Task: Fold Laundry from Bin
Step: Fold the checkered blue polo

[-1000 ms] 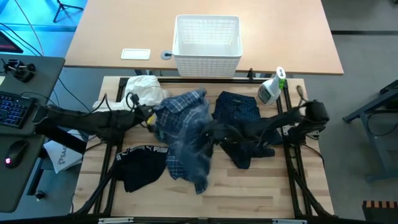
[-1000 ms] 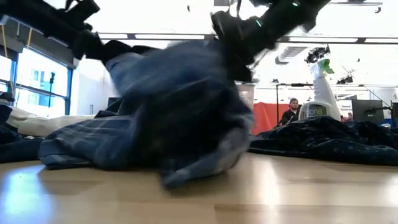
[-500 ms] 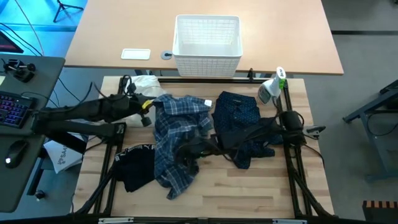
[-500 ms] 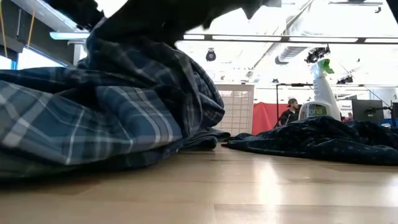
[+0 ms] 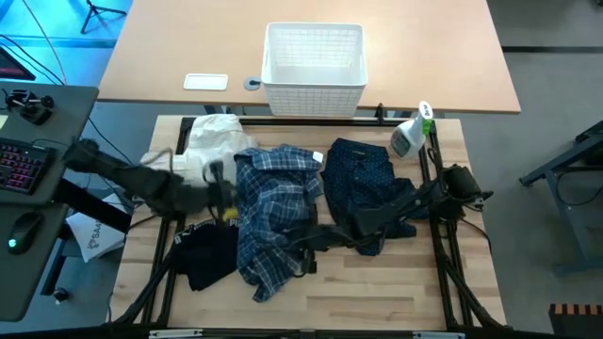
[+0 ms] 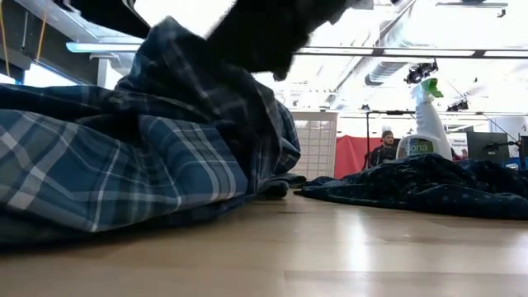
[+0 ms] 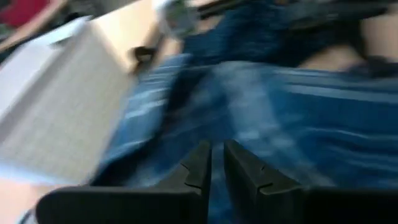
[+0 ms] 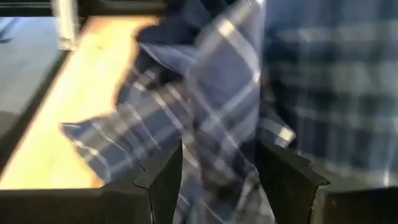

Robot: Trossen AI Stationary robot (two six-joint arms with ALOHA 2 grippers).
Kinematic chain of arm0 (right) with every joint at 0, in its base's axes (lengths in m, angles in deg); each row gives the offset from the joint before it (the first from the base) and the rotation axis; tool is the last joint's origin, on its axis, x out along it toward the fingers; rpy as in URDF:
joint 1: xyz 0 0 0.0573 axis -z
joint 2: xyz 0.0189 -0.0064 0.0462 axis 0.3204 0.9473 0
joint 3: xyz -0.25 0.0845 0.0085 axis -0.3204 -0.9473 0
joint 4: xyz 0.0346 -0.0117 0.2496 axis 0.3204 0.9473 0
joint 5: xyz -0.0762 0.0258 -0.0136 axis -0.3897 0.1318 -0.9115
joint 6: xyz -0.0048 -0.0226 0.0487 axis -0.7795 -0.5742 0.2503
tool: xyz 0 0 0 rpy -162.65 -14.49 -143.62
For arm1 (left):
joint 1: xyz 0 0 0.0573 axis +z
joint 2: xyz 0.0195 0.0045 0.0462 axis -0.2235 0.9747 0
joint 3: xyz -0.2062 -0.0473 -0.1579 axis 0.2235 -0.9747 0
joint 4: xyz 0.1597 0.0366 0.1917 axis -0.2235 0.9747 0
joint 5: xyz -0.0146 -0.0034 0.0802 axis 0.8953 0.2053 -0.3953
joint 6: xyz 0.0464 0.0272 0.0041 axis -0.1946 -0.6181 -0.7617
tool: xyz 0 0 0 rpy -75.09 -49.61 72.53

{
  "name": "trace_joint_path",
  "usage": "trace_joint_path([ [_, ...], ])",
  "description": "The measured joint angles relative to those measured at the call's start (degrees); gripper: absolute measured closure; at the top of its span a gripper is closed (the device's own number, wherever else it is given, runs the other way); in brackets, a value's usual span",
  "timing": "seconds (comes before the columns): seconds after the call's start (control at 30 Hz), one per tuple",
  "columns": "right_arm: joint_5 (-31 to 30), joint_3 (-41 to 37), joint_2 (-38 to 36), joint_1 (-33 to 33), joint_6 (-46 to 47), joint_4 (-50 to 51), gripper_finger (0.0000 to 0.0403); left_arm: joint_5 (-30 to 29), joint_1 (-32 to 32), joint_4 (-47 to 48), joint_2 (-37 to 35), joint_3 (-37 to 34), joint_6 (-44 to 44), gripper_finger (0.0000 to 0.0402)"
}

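The blue-white plaid shirt (image 5: 273,212) lies crumpled on the wooden table's middle, its near end toward the front edge. My left gripper (image 5: 224,193) hovers at the shirt's left edge, its fingers (image 7: 200,167) shut with nothing between them. My right gripper (image 5: 306,247) is open over the shirt's near right part, with a raised fold of plaid (image 8: 224,93) between its fingers. The navy dotted trousers (image 5: 363,179) lie right of the shirt. The black piece (image 5: 207,254) lies near left and the white cloth (image 5: 217,137) far left. The white bin (image 5: 314,99) stands beyond the far edge. My right gripper stands with one open finger (image 8: 163,177) on each side of a raised fold of the plaid shirt, slanting down from the table's right. Whether the fingers touch the cloth I cannot tell.
A spray bottle (image 5: 411,132) stands at the table's far right corner. The bin rests on a separate tan table (image 5: 170,56) with a small white flat thing (image 5: 205,82) on it. Bare wood (image 5: 377,292) shows along the front edge. A person (image 6: 384,148) shows far behind.
The plaid shirt, bunched up in the air between both grippers a second ago, has come down and now lies spread on the table. My right gripper has gone toward the near edge over the shirt. My left gripper has drawn toward the near edge beside the shirt's left edge.
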Motion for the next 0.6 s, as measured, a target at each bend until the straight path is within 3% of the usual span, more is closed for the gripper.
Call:
trace_joint_path([
  [0.17,-11.3,-5.7,-8.7,-3.2,5.2,3.5,0.0215,-4.9,-9.2,-1.4,9.7,6.0,3.0,0.0395],
  [0.3,-25.6,-12.5,-14.4,-6.1,12.5,3.3,0.0222,-3.3,-9.8,-1.8,18.0,13.1,5.1,0.0396],
  [0.37,-30.8,-16.9,-15.3,-6.4,19.6,2.3,0.0226,-1.7,-8.8,-1.9,21.7,16.7,5.2,0.0389],
  [0.5,-32.2,-25.2,-15.2,-5.1,31.0,1.6,0.0233,4.4,-3.5,-4.8,29.7,22.5,4.8,0.0366],
  [0.6,-35.9,-29.6,-15.4,-5.0,34.0,-2.5,0.0239,11.2,2.5,-5.1,37.0,25.8,4.9,0.0355],
])
